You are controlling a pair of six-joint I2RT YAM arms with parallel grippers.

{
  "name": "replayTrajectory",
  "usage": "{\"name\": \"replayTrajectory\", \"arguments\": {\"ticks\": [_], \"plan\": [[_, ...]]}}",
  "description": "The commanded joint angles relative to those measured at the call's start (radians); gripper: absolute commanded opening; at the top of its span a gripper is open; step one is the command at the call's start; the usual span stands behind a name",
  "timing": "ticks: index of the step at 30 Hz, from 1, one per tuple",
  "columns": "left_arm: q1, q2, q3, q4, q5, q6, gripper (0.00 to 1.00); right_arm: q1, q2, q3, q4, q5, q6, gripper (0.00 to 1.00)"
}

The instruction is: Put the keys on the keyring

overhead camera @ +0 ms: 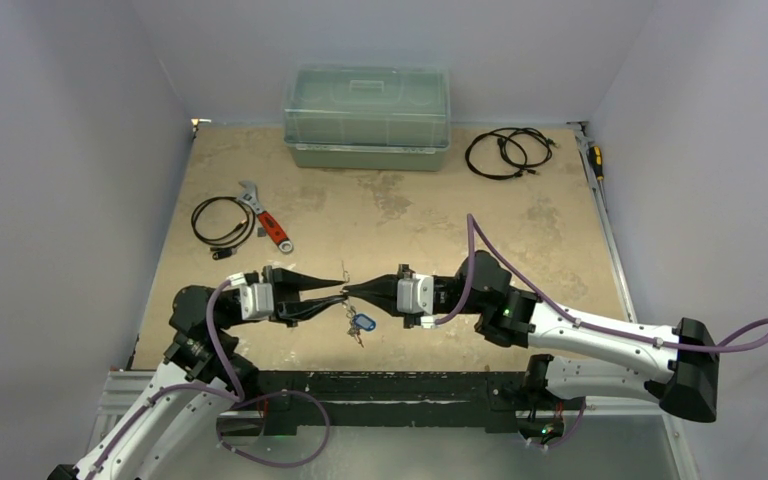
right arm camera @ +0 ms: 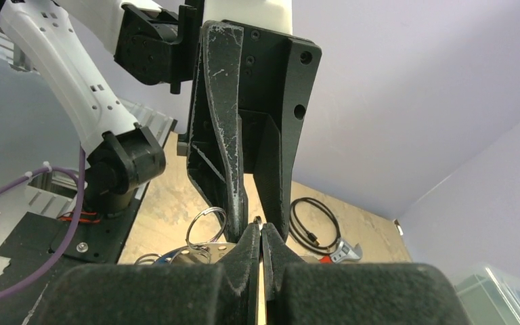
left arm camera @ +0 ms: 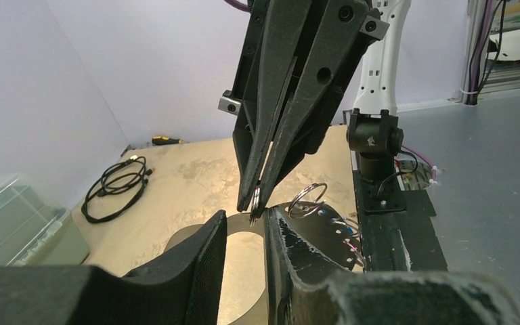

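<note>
Your right gripper has its fingers pressed together on a sliver of silver metal, tip to tip with your left gripper, whose fingers stand apart. The keyring sits just beside those tips. A blue-tagged key hangs beneath, low centre in the overhead view.

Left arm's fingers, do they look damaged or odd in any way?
Only wear. The left arm's black plastic fingers carry white scratches and scuffs along their edges. This is plain in the right wrist view, and shows on one finger in the left wrist view. No crack or missing piece shows.
</note>
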Motion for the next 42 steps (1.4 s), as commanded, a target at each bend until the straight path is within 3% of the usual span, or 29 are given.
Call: {"name": "replayTrajectory", "arguments": {"ticks": [1, 6, 9, 17, 24, 26, 34, 42], "plan": [[-0.006, -0.019, 0.005, 0.022, -0.013, 0.011, 0.25, -0.002, -0.005, 0.061, 0.066, -0.029, 0.017, 0.00], [-0.006, -0.006, 0.008, 0.023, 0.000, 0.006, 0.21, -0.002, 0.006, 0.065, 0.068, -0.045, 0.027, 0.00], [-0.006, -0.005, 0.009, 0.022, 0.001, 0.005, 0.00, -0.002, 0.011, 0.068, 0.075, -0.056, 0.035, 0.00], [-0.006, -0.036, 0.044, -0.096, -0.067, 0.082, 0.00, -0.002, 0.002, 0.099, 0.038, -0.060, 0.082, 0.01], [-0.005, -0.059, 0.059, -0.129, -0.091, 0.088, 0.00, -0.002, -0.030, 0.123, -0.058, -0.008, 0.078, 0.43], [-0.004, -0.061, 0.062, -0.137, -0.093, 0.088, 0.00, -0.003, -0.040, 0.125, -0.086, 0.020, 0.069, 0.49], [-0.004, -0.079, 0.062, -0.143, -0.105, 0.088, 0.00, -0.034, -0.075, 0.105, -0.152, 0.052, 0.069, 0.51], [-0.004, -0.052, 0.082, -0.203, -0.201, 0.114, 0.00, -0.056, -0.052, -0.019, -0.011, 0.170, 0.178, 0.52]]}}
